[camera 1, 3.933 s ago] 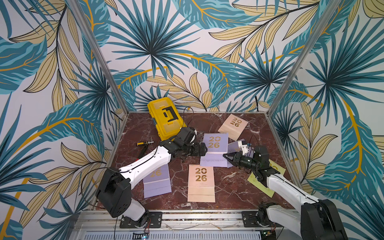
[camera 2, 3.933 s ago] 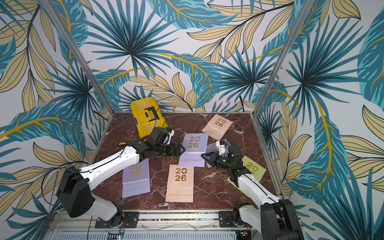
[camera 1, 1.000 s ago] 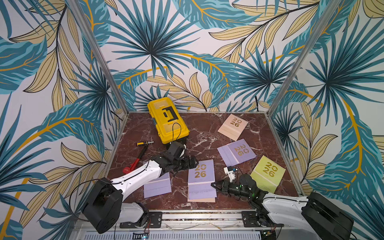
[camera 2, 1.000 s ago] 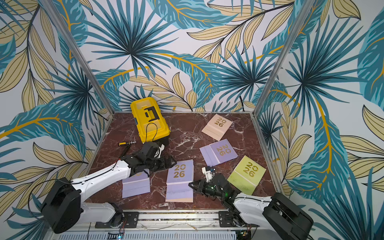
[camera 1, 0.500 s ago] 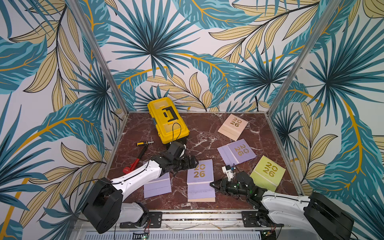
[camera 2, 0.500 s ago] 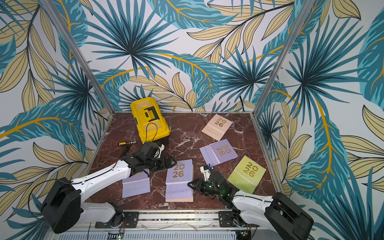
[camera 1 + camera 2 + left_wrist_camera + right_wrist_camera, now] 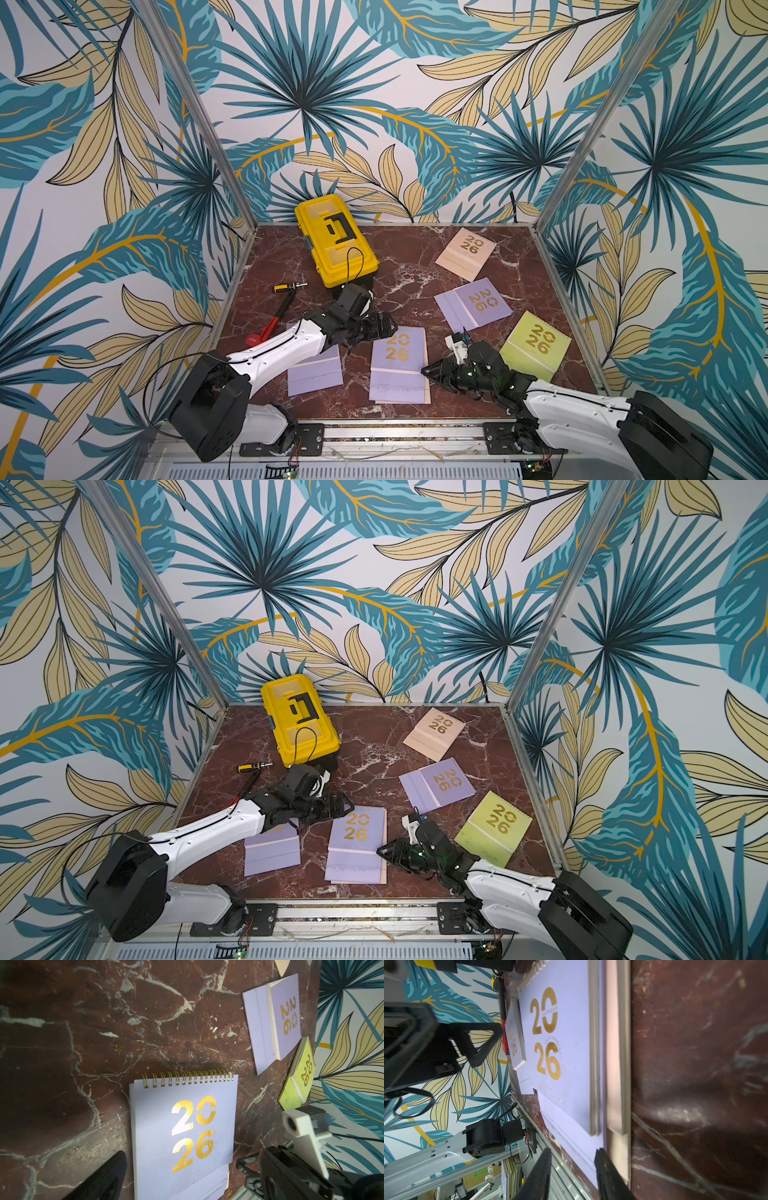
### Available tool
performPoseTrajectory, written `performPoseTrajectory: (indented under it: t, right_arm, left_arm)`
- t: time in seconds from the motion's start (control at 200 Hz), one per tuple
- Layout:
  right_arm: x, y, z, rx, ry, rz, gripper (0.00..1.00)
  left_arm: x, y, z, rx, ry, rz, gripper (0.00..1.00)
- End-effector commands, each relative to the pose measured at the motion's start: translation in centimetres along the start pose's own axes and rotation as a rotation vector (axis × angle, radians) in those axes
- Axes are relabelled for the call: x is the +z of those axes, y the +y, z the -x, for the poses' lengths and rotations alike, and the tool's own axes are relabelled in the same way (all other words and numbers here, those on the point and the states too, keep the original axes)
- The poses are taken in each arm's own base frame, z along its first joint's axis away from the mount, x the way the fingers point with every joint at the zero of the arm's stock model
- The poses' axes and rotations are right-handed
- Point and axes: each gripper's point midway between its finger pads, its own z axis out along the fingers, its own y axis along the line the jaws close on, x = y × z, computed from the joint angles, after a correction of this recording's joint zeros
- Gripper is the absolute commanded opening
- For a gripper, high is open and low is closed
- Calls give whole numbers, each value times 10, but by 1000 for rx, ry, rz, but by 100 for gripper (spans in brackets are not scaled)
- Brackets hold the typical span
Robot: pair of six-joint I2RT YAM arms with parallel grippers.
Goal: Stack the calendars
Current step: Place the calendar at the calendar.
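A lilac calendar [image 7: 398,365] lies face up on a peach calendar [image 7: 613,1084] at the front centre, almost covering it. My right gripper [image 7: 574,1151] sits at this stack's right edge, partly open, with the lilac flap's corner between its fingers, which stand a little apart. My left gripper [image 7: 384,330] is open just behind the stack's spiral edge; one finger [image 7: 104,1178] shows beside the cover. Another lilac calendar [image 7: 315,371] lies under the left arm. A third lilac calendar [image 7: 473,306], a lime green one [image 7: 536,347] and a peach one [image 7: 465,252] lie apart on the right.
A yellow toolbox [image 7: 336,241] stands at the back left. A screwdriver [image 7: 289,286] and a red-handled tool [image 7: 270,322] lie near the left wall. Patterned walls with metal posts close three sides, and a metal rail [image 7: 399,432] runs along the front.
The lilac calendar has come from mid-table to the front and now rests on the peach one. In the last second the right gripper's fingers parted and let go of it.
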Motion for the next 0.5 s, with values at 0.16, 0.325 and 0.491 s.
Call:
performPoseTrajectory:
  t: [0.16,0.325,0.491]
  right_arm:
    - [-31,-25,10,-62,-71,-256,42]
    - [-38,-40,11,-34,-71,-365,39]
    - [-44,-47,17,-29,-90,-461,38]
  left_arm:
    - [8,26,-19,-93,41,67,100]
    - [-17,52,-24,-120,-18,200,100]
    - [-26,76,-43,-147,31,303,90]
